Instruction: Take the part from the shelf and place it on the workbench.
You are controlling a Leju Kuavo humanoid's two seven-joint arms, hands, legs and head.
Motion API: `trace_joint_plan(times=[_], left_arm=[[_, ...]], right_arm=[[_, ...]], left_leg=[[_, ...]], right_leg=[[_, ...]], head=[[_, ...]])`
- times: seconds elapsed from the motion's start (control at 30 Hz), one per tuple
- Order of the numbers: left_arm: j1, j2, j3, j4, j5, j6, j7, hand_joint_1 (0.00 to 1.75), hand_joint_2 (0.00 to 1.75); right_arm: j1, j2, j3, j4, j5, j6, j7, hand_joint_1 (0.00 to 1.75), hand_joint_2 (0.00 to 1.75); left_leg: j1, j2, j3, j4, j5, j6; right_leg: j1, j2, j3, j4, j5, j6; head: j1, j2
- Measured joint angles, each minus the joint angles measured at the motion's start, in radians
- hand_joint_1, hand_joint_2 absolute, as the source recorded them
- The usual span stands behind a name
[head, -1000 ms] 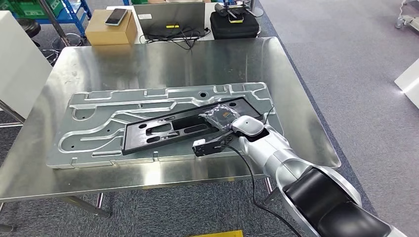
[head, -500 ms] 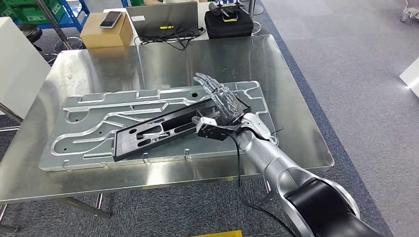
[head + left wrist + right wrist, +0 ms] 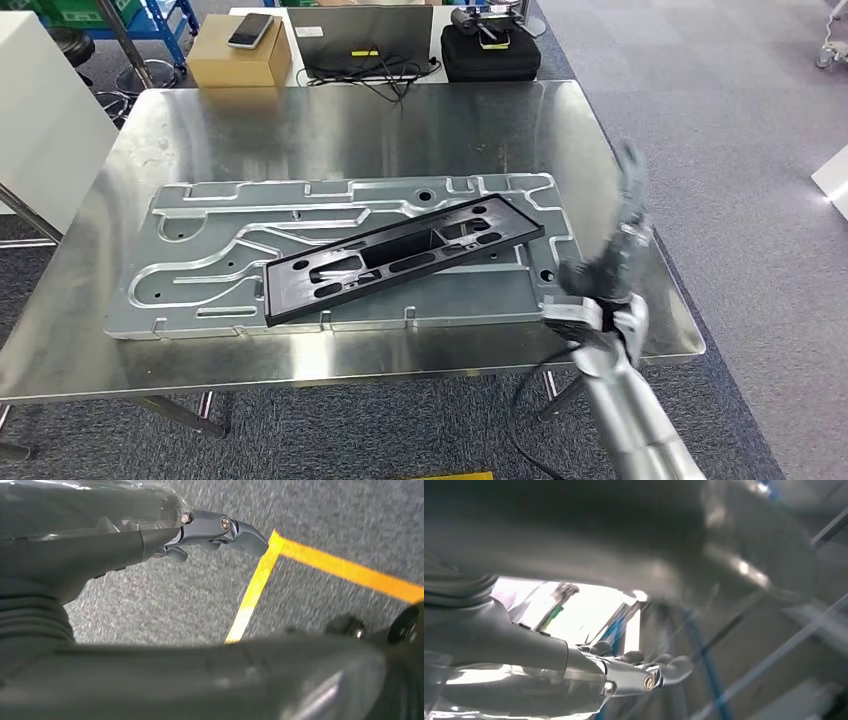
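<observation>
Left hand (image 3: 150, 535) empty, fingers (image 3: 240, 530) extended over grey carpet (image 3: 165, 600); yellow floor tape (image 3: 255, 587) beyond fingertips.

The part (image 3: 404, 259) is a long, flat, black plastic frame with several long holes cut through it. It lies flat and slanted, with its far end toward the right and its near end toward the left. It rests on top of a big silver metal plate (image 3: 200, 265) that has grooves and small holes in it. The plate lies flat on the shiny steel worktop (image 3: 330, 125). Nothing is touching the black part.
</observation>
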Motion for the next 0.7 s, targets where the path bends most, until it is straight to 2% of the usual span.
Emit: trace_joint_plan(times=[0.07, 0.1, 0.13, 0.2, 0.27, 0.3, 0.33, 0.4, 0.43, 0.47, 0.5, 0.6, 0.63, 0.67, 0.7], left_arm=[[0.006, -0.006, 0.018, 0.000, 0.000, 0.002, -0.002, 0.00, 0.00], [0.007, -0.009, 0.026, 0.000, 0.000, 0.004, -0.003, 0.00, 0.00], [0.007, -0.012, 0.034, 0.000, 0.000, 0.006, -0.004, 0.00, 0.00], [0.011, -0.016, 0.044, 0.000, 0.001, 0.007, -0.005, 0.00, 0.00], [0.016, -0.019, 0.048, 0.000, 0.001, 0.008, -0.008, 0.00, 0.00], [0.018, -0.020, 0.049, 0.000, 0.001, 0.008, -0.009, 0.00, 0.00], [0.020, -0.020, 0.050, 0.000, 0.000, 0.007, -0.012, 0.00, 0.00], [0.021, -0.021, 0.055, 0.000, 0.001, 0.006, -0.019, 0.00, 0.00], [0.022, -0.022, 0.058, 0.000, 0.001, 0.005, -0.023, 0.00, 0.00], [0.022, -0.023, 0.061, 0.000, 0.001, 0.004, -0.026, 0.00, 0.00], [0.022, -0.023, 0.062, 0.000, 0.001, 0.003, -0.028, 0.00, 0.00], [0.020, -0.024, 0.064, 0.000, 0.000, 0.000, -0.032, 0.00, 0.00], [0.018, -0.024, 0.064, 0.000, 0.000, 0.000, -0.033, 0.00, 0.00], [0.016, -0.023, 0.064, 0.000, 0.001, -0.001, -0.034, 0.00, 0.00], [0.016, -0.023, 0.065, 0.000, 0.001, -0.001, -0.035, 0.00, 0.00]], right_arm=[[0.105, -0.018, -0.114, -0.068, -0.004, 0.002, 0.000, 0.00, 0.00], [0.157, -0.020, -0.173, -0.081, 0.007, 0.003, 0.000, 0.00, 0.00], [0.206, -0.020, -0.226, -0.085, 0.021, 0.003, 0.000, 0.00, 0.00], [0.289, -0.016, -0.352, -0.055, 0.070, 0.002, 0.000, 0.00, 0.00], [0.354, -0.007, -0.473, 0.002, 0.108, 0.002, 0.000, 0.00, 0.00], [0.380, 0.001, -0.520, 0.034, 0.119, 0.002, 0.000, 0.00, 0.00], [0.399, 0.009, -0.560, 0.067, 0.128, 0.002, 0.000, 0.00, 0.00], [0.421, 0.024, -0.638, 0.141, 0.151, 0.002, 0.000, 0.00, 0.00], [0.427, 0.031, -0.675, 0.180, 0.164, 0.002, 0.000, 0.00, 0.00], [0.432, 0.037, -0.710, 0.216, 0.178, 0.002, 0.000, 0.00, 0.00], [0.437, 0.042, -0.743, 0.251, 0.195, 0.002, 0.000, 0.00, 0.00], [0.440, 0.053, -0.837, 0.352, 0.264, 0.002, 0.000, 0.00, 0.00], [0.436, 0.055, -0.868, 0.389, 0.291, 0.002, 0.000, 0.00, 0.00], [0.432, 0.055, -0.898, 0.426, 0.314, 0.002, 0.000, 0.00, 0.00], [0.429, 0.056, -0.926, 0.462, 0.330, 0.002, 0.000, 0.00, 0.00]], left_leg=[[-0.003, 0.000, 0.004, 0.003, -0.004, -0.002], [-0.006, -0.001, 0.006, 0.004, -0.007, -0.005], [-0.008, -0.002, 0.007, 0.005, -0.009, -0.007], [-0.010, -0.004, 0.008, 0.004, -0.010, -0.014], [-0.011, -0.001, 0.007, 0.010, -0.021, -0.023], [-0.010, 0.002, 0.001, 0.029, -0.042, -0.029], [-0.009, 0.005, -0.011, 0.067, -0.077, -0.033], [-0.004, 0.010, -0.046, 0.187, -0.163, -0.042], [-0.003, 0.011, -0.056, 0.237, -0.193, -0.046], [-0.001, 0.012, -0.053, 0.260, -0.204, -0.048], [0.000, 0.013, -0.029, 0.242, -0.197, -0.049], [0.000, 0.013, 0.104, 0.049, -0.136, -0.041], [-0.003, 0.012, 0.131, 0.003, -0.124, -0.036], [-0.006, 0.012, 0.140, -0.018, -0.117, -0.029], [-0.011, 0.011, 0.137, -0.019, -0.112, -0.022]], right_leg=[[0.003, -0.003, 0.065, -0.141, 0.068, -0.009], [0.006, -0.004, 0.095, -0.203, 0.092, -0.014], [0.008, -0.006, 0.114, -0.241, 0.105, -0.018], [0.011, -0.006, 0.120, -0.253, 0.111, -0.023], [0.006, -0.009, 0.121, -0.259, 0.115, -0.032], [0.003, -0.011, 0.120, -0.262, 0.120, -0.038], [0.000, -0.012, 0.117, -0.265, 0.124, -0.044], [0.000, -0.013, 0.107, -0.266, 0.132, -0.049], [0.000, -0.013, 0.101, -0.265, 0.137, -0.049], [0.000, -0.013, 0.094, -0.264, 0.142, -0.047], [0.000, -0.013, 0.086, -0.262, 0.148, -0.045], [0.001, -0.012, 0.065, -0.254, 0.166, -0.035], [0.001, -0.012, 0.062, -0.252, 0.172, -0.029], [0.000, -0.011, 0.061, -0.252, 0.179, -0.023], [-0.001, -0.011, 0.062, -0.255, 0.187, -0.016]], head=[[0.000, 0.000], [0.000, 0.000], [0.000, 0.000], [0.000, 0.000], [0.000, 0.000], [0.000, 0.000], [0.000, 0.000], [0.000, 0.000], [0.000, 0.000], [0.000, 0.000], [0.000, 0.000], [0.000, 0.000], [0.000, 0.000], [0.000, 0.000], [0.000, 0.000]])
